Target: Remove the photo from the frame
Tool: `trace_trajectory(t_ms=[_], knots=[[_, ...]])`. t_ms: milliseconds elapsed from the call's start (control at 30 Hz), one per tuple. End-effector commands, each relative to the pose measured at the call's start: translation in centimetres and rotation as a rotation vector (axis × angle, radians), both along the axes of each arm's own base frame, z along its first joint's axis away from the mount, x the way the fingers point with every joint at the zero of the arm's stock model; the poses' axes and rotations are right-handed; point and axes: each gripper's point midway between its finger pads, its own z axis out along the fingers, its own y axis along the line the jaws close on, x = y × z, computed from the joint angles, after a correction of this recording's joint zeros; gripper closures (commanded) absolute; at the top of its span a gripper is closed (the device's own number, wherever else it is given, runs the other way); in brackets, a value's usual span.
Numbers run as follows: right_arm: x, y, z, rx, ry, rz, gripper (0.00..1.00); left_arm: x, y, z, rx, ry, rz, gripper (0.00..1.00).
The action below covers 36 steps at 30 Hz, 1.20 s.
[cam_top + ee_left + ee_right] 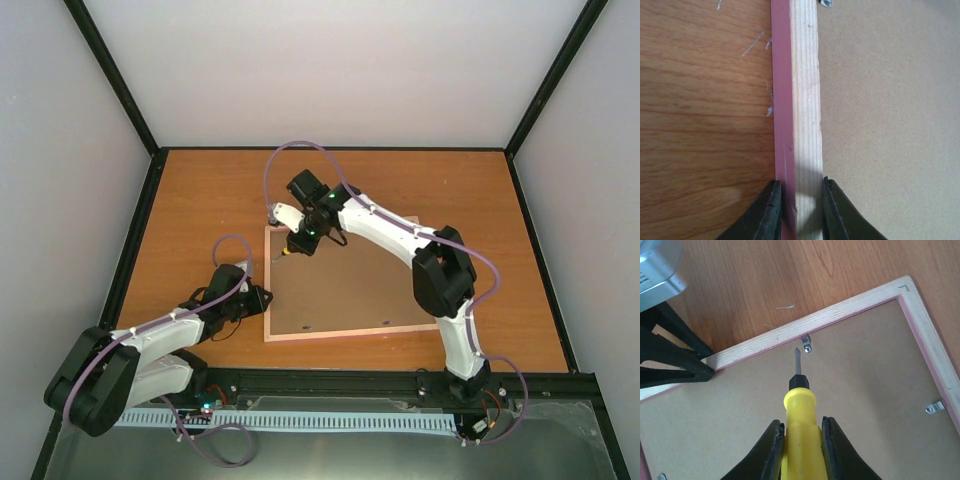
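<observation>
The frame (345, 290) lies face down mid-table, its brown backboard (855, 405) up, with a pale wood rim and pink edge. The photo is hidden under the board. My left gripper (262, 298) is shut on the frame's left rail (805, 100), one finger on the pink outer side and one on the inner side. My right gripper (801, 440) is shut on a yellow-handled screwdriver (800, 410) and holds it over the board's far-left corner (288, 250). Its blade tip sits just short of a metal retaining clip (806, 344).
A second clip (935, 407) sits on the frame's far rail and a third (660, 476) at the lower left. My left gripper's black fingers (675, 365) show in the right wrist view. The wooden table (200, 200) is enclosed by black posts and grey walls.
</observation>
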Motion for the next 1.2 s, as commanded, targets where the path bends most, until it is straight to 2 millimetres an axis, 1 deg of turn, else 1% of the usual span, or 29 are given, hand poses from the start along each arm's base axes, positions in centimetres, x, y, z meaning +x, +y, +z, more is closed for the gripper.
trace_trajectory(t_ms=[0,167,500,667,733,833,1033,1100,1167], knots=[[-0.2,1.2,-0.4,-0.008,0.030,0.003,0.97,-0.8,0.2,-0.9,0.004,0.031,0.000,0.99],[-0.3,1.8,-1.3,-0.022,0.049,0.008,0.97,-0.8,0.2,-1.0,0.007,0.033,0.004,0.99],[0.0,1.9,-2.4,-0.043,0.058,-0.009,0.97,-0.8,0.2,-1.0,0.008,0.033,0.000,0.99],[0.4,2.0,-2.8,-0.053,0.060,-0.029,0.97,-0.8,0.2,-1.1,0.008,0.033,-0.002,0.99],[0.9,1.8,-3.2,-0.074,0.044,-0.055,0.97,-0.8,0.2,-1.1,0.008,0.034,-0.002,0.99],[1.6,1.4,-3.5,-0.106,0.022,-0.086,0.97,-0.8,0.2,-1.1,0.008,0.035,-0.002,0.99],[1.9,0.2,-3.5,-0.159,0.008,-0.128,0.97,-0.8,0.2,-1.1,0.010,0.037,-0.001,0.99],[2.3,-0.7,-3.4,-0.195,-0.019,-0.171,0.97,-0.8,0.2,-1.1,0.010,0.038,0.001,0.99],[3.3,-2.0,-2.9,-0.239,-0.078,-0.235,0.97,-0.8,0.2,-1.2,0.011,0.039,0.000,0.99]])
